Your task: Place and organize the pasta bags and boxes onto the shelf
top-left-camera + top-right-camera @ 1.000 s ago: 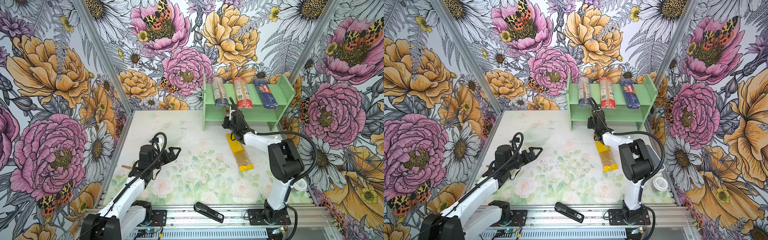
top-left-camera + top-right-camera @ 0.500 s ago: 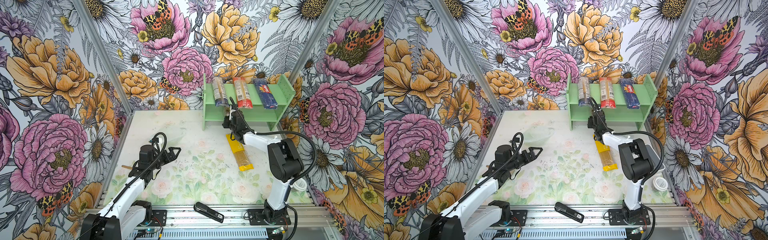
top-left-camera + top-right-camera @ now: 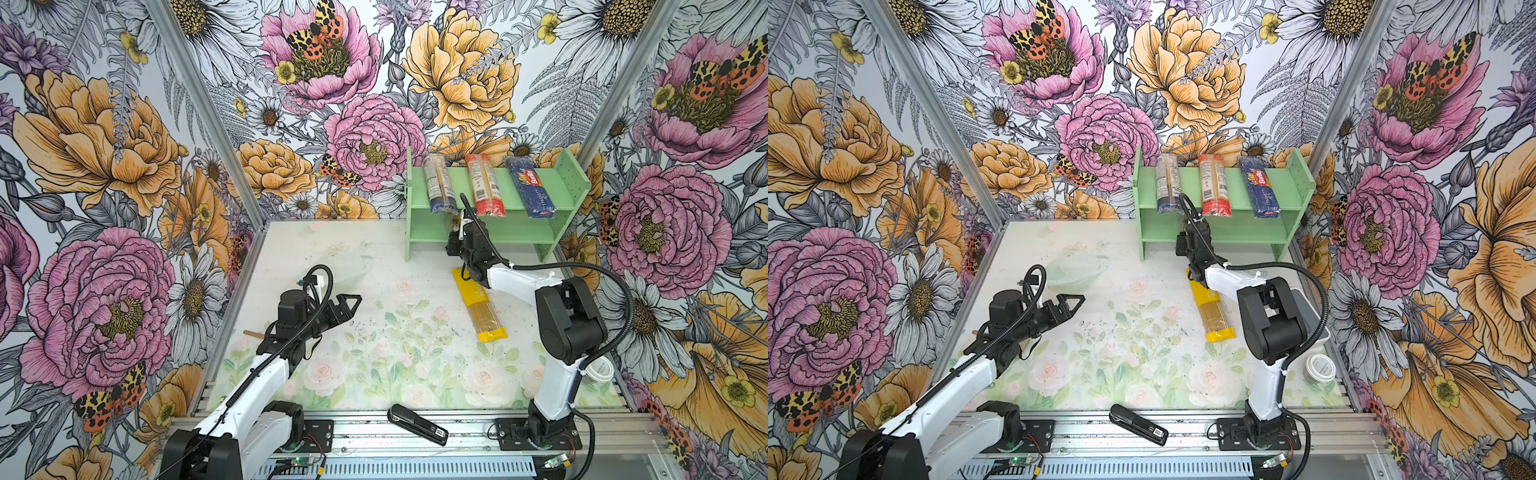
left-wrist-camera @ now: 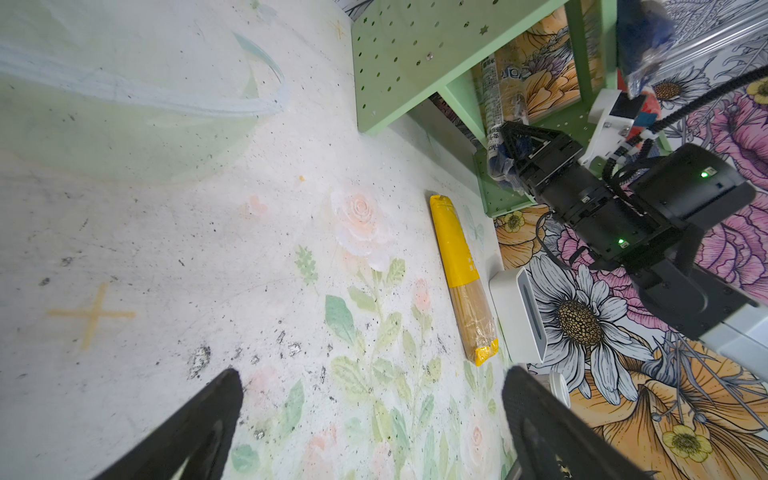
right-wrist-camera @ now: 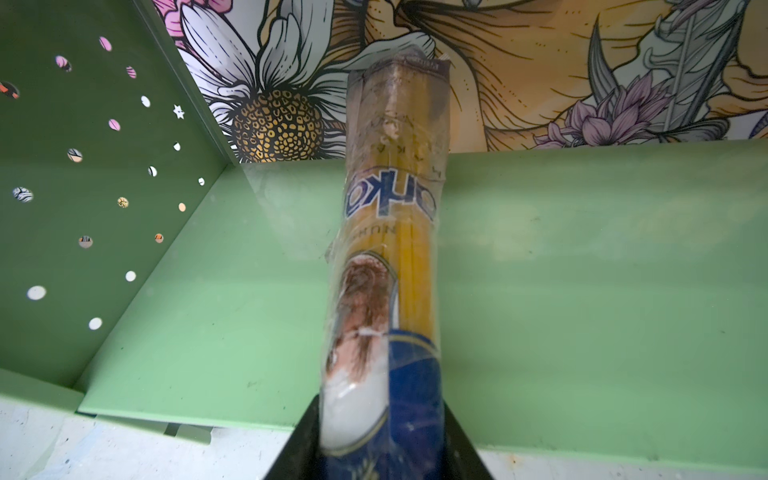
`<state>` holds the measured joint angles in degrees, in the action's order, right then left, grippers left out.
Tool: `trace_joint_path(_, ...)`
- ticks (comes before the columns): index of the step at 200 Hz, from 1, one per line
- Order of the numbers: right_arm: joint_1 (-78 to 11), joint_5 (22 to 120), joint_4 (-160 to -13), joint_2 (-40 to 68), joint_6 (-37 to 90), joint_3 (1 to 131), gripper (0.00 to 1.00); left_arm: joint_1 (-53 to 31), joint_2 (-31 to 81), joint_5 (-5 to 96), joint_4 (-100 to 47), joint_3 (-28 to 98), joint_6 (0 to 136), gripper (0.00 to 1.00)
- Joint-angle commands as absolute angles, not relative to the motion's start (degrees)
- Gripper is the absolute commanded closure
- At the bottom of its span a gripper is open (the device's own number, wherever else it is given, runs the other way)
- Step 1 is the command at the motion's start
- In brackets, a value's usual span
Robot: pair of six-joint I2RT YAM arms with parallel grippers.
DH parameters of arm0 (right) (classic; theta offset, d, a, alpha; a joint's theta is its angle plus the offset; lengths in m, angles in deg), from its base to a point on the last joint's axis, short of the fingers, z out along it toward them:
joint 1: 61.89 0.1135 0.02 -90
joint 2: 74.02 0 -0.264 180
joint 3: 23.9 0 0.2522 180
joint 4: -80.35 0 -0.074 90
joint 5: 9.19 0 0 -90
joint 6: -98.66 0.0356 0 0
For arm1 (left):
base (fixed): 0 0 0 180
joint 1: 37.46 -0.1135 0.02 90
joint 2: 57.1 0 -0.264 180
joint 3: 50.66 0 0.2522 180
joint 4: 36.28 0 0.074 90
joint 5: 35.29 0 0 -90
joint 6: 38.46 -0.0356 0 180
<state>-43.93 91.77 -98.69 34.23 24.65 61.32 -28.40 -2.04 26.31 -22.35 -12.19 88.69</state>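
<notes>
Blue-gold windowed spaghetti pack (image 5: 390, 249) lies on the lower tier of the shelf (image 5: 582, 291), long axis front to back. As in the earlier frame, the right arm (image 3: 519, 280) reaches there. Around its near end stands the right tool (image 5: 380, 415); if it presses, I cannot tell. Over the table, the left tool (image 4: 372, 374) is spread.

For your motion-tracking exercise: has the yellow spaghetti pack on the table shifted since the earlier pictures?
No. The yellow spaghetti pack lies at the same angle and equally far from the shelf in both top views.

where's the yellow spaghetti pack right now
In both top views the yellow pack lies on the table right of centre, near the shelf, its far end under the right arm.
</notes>
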Motion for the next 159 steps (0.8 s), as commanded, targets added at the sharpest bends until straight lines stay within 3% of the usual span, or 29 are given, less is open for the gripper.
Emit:
trace_joint_path(1,-44.5,94.3,-103.1,35.0,25.1,62.7,0.6,-29.1,-2.7,25.0,-22.5,-12.8,88.1,0.01)
trace_joint_path(159,-44.5,94.2,-102.6,34.8,24.8,62.3,0.55,-29.2,-3.1,25.0,-22.2,-13.1,88.1,0.01)
